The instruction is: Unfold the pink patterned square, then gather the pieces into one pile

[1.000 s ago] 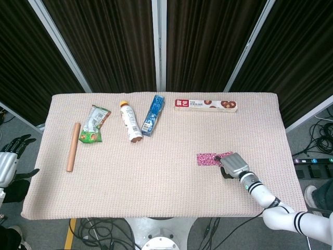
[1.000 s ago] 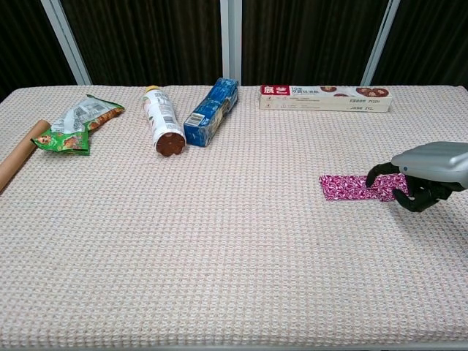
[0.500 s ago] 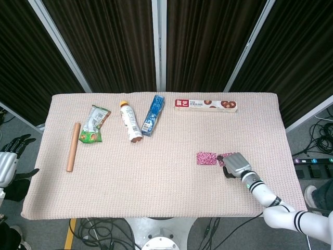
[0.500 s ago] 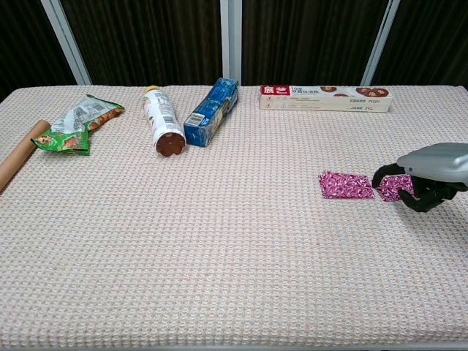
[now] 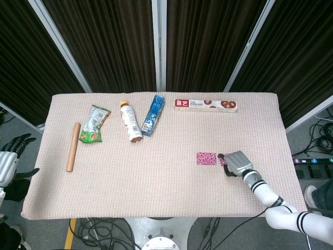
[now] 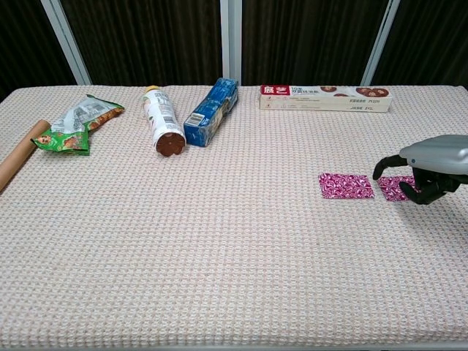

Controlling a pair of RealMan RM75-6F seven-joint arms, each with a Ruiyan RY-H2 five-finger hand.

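The right hand (image 6: 431, 170) has dragged one pink patterned piece (image 6: 395, 188) clear of the other pink piece (image 6: 346, 186); curled fingers (image 6: 385, 165) have lifted just off it. Dragging back could bunch thin cloth. The left hand (image 5: 9, 159) hangs open.

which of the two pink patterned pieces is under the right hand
The right pink piece, partly covered by the right hand; the other pink piece lies free to its left.

The counter (image 5: 156, 192) is bare cloth across its middle and along the whole near edge. Along the far edge lie a long box (image 5: 206, 105), blue packet (image 5: 152, 114), bottle (image 5: 130, 121), green bag (image 5: 93, 125) and, near the left edge, a brown roll (image 5: 73, 146). Toward the right edge, two pink pieces (image 6: 346, 186) lie flat, the right hand (image 6: 433, 167) hovering over one.
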